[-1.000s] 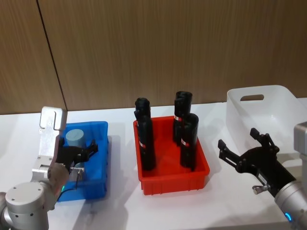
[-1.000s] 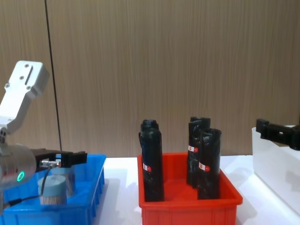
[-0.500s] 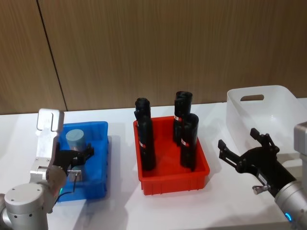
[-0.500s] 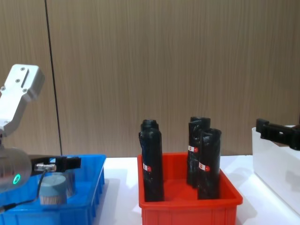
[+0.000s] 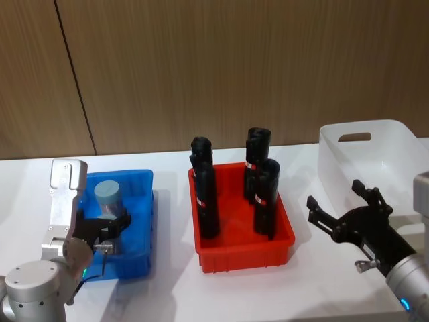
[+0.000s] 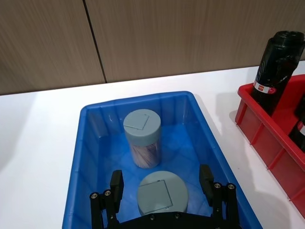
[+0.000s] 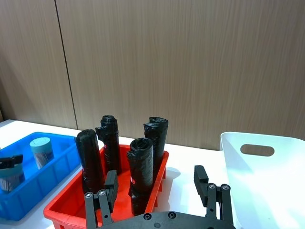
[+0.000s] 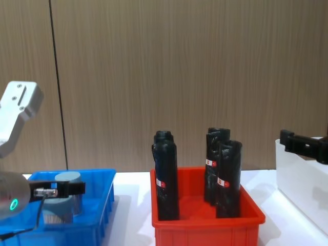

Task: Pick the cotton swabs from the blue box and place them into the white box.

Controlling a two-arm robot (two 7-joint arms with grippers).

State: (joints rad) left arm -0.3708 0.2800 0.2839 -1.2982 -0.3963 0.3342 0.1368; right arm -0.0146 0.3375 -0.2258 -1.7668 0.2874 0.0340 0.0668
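**Head view.** The left gripper [image 5: 106, 229] sits at about lid height at the blue box [image 5: 145, 177], by the near jar of cotton swabs. The right gripper [image 5: 335, 196] hovers with its fingers spread between the red bin [image 5: 285, 241] and the white box [image 5: 397, 143].

**Left wrist view.** The left gripper is open. Its fingers [image 6: 116, 184] stand on either side of the near jar [image 6: 162, 196], apart from its wall. The far jar stands upright just beyond. The step in hand is judged to be the grasp of the near jar. The next move calls for closing on the jar's body, then lifting straight up, clear of the rim and the neighbouring jar.

**Right wrist view.** The right gripper is open and holds nothing. The black rolls [image 7: 140, 167] stand in the red bin, with the white box alongside.

**Chest view.** The left gripper's finger crosses a jar at about lid height. Which jar cannot be told.
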